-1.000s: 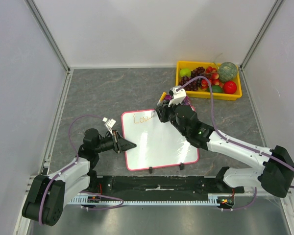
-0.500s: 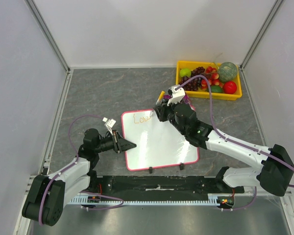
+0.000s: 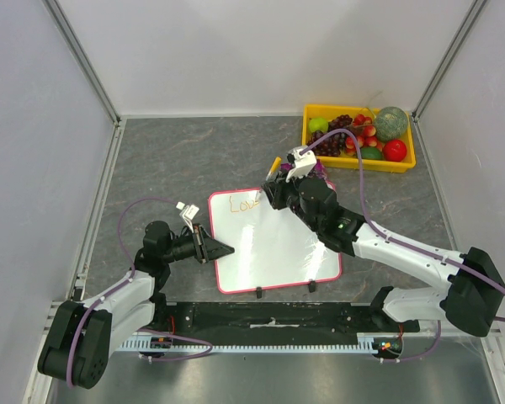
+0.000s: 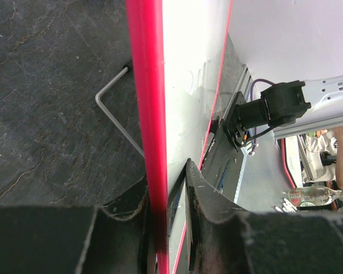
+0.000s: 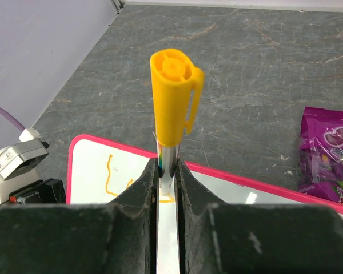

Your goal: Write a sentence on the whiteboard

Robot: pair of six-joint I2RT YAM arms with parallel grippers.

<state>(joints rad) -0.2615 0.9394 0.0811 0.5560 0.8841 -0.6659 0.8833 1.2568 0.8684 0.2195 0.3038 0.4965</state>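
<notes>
only orange "lov" of the sentence [image 3: 242, 203] is being shown on the whiteboard [image 3: 269, 248]; the purple packet [image 5: 330, 154] print is being blurred.

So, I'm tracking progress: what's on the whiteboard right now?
Orange writing near the far left corner of the whiteboard, starting "Lo". The right tool and its marker cover what follows; the rest is blank.

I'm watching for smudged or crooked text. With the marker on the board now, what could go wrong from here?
1. The left gripper pinches the whiteboard only at its left frame edge, while the writing sits near the far edge. Marker pressure there might pivot the board.
2. The right gripper holds the marker by its slim barrel below the cap, so it could slip or tilt mid-stroke.
</notes>
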